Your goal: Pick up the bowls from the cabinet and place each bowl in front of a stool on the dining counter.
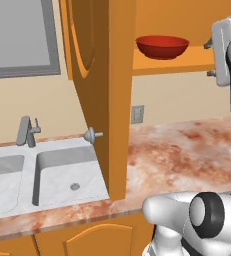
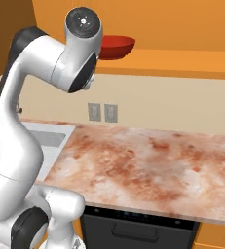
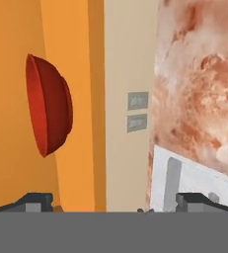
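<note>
The red bowl (image 1: 162, 46) sat on the open cabinet's shelf (image 1: 187, 65), near its front edge, with the cabinet door (image 1: 99, 90) swung wide over the sink (image 1: 47, 175) and its round knob (image 1: 91, 134) sticking out toward the counter. The step in hand looked like the reach for that bowl: the arm was raised to shelf height, its hand just to the bowl's right in the left base view, not yet touching it. In the hand view the gripper (image 3: 113, 200) was rolled on its side, so the bowl (image 3: 49, 112) appeared tipped with its rim running up and down, well ahead of the two fingertips (image 3: 36, 201), which stood far apart with nothing between them. To do this well the hand probably needed to close in level with the rim, one finger inside the bowl and one outside, and pinch the wall rather than span the whole bowl, which seemed too wide. The shelf left little room below, and the glossy wall might slip, so a slow, square approach seemed wise. No blue-patterned bowl could be made out on the shelf from these views
</note>
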Motion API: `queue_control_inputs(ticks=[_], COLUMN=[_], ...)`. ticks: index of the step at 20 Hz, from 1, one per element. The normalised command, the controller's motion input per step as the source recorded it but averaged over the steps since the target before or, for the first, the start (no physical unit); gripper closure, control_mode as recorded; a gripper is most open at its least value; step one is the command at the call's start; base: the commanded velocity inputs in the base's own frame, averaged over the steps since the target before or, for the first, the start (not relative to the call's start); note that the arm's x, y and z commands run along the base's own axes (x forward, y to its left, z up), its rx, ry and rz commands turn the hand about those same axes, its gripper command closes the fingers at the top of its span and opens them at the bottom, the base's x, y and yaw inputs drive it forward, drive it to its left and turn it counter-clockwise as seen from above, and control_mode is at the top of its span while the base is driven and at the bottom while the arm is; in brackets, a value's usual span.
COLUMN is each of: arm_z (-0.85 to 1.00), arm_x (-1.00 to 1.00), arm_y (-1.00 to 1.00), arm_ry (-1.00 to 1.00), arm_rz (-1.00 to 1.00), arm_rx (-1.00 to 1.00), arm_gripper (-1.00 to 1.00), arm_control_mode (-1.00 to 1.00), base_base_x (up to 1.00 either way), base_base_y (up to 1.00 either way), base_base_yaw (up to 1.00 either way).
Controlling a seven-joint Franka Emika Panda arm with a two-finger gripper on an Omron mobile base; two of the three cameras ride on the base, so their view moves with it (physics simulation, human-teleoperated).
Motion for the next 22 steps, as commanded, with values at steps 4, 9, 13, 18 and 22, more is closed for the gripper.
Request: queue_control_inputs(ticks=[4, 9, 13, 18, 22], arm_z=[0.0, 0.01, 0.09, 0.07, 0.0], arm_x=[1.0, 0.98, 0.79, 0.6, 0.54], arm_y=[0.0, 0.0, 0.0, 0.0, 0.0], arm_ry=[0.0, 0.01, 0.08, 0.13, 0.08], arm_rz=[0.03, 0.02, 0.05, 0.05, 0.05], arm_rx=[0.0, 0.02, 0.02, 0.0, 0.0], arm_gripper=[-1.0, -1.0, -1.0, -1.0, -1.0], arm_control_mode=[-1.0, -1.0, -1.0, -1.0, -1.0], base_base_x=[0.0, 0.0, 0.0, 0.0, 0.0], base_base_y=[0.0, 0.0, 0.0, 0.0, 0.0], base_base_yaw=[0.0, 0.0, 0.0, 0.0, 0.0])
